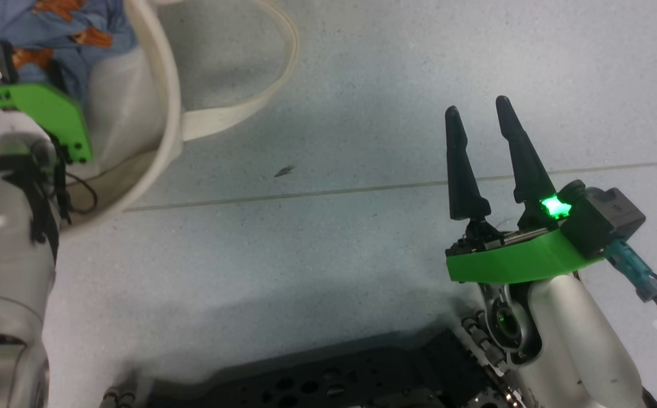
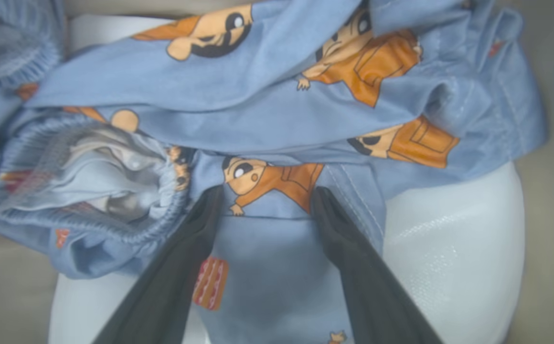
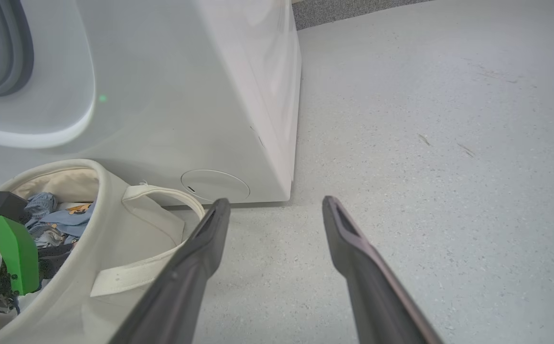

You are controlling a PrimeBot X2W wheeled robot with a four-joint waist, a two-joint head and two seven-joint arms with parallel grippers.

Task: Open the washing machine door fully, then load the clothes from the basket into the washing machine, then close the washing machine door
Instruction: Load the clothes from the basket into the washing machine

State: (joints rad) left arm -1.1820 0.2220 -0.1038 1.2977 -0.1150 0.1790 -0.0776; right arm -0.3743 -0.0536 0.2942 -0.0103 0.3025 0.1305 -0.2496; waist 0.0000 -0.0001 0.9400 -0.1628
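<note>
- Two grippers have their jaws spread as wide as they go, and neither has hold of anything.
- Reaching down inside the basket (image 1: 167,102), the left gripper (image 2: 266,193) points its fingers at the heap. The spread looks meant to let a fold of cloth pass between them before they close.
- Bunched on a plain white liner (image 2: 453,239), the clothes (image 2: 277,110) are light-blue fabric with orange cartoon figures.
- One printed figure lies right between the left fingertips (image 2: 212,198), with the rest of the pile just beyond them. Whether the tips already press into the cloth cannot be told.
- Judged from this, the step in hand is the reach for a garment, with the grab not yet made.
- Over bare floor (image 1: 362,85), right of the basket and well apart from the clothes, hangs the right gripper (image 1: 477,107). It seems parked there to keep out of the left arm's way.
- The basket stands near the front of the washing machine (image 3: 186,95), probably so the carry is short. One loop handle (image 1: 249,107) droops to the right.
- Far left in the right wrist view, the drum's grey ring (image 3: 16,52) looks uncovered. That suggests the washing machine door is already open, though how far cannot be judged.
</note>
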